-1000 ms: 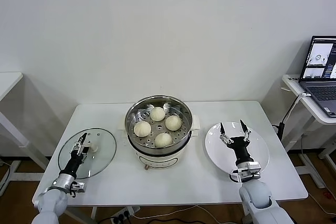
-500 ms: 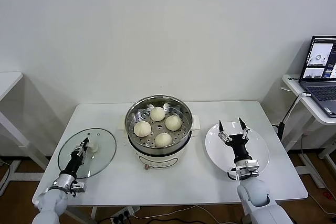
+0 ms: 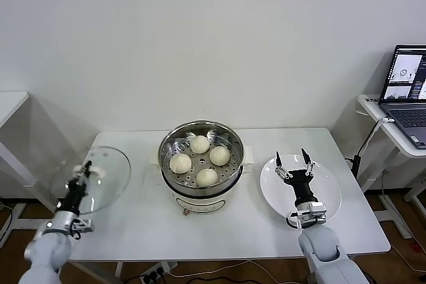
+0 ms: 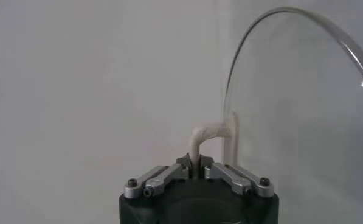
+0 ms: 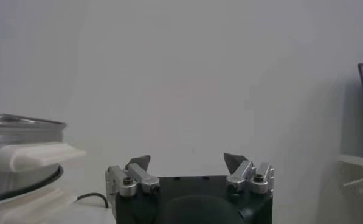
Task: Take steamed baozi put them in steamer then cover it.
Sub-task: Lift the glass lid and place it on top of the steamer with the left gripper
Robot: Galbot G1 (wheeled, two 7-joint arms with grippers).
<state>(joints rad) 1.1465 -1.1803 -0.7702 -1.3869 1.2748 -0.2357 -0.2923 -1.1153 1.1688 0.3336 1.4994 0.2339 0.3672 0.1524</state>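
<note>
cover (image 3: 97, 179): lifted off the tabletop (image 3: 233, 224), tilted up past its left edge
left gripper (image 3: 85, 167): raised, clamped on the cover's handle; moved leftward

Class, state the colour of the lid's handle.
Cream-white; the cover handle shows best in the left wrist view, pinched by the left gripper.

This looks like a lab or test room rather than a kitchen. A plain white wall (image 3: 213, 38) runs behind a white desk (image 3: 200, 224), with further white desks at the far left (image 3: 10, 104) and far right (image 3: 393, 124). On the right one an open laptop (image 3: 407, 94) shows camera views. Cables (image 3: 200, 272) trail on the floor beneath the desk.
</note>
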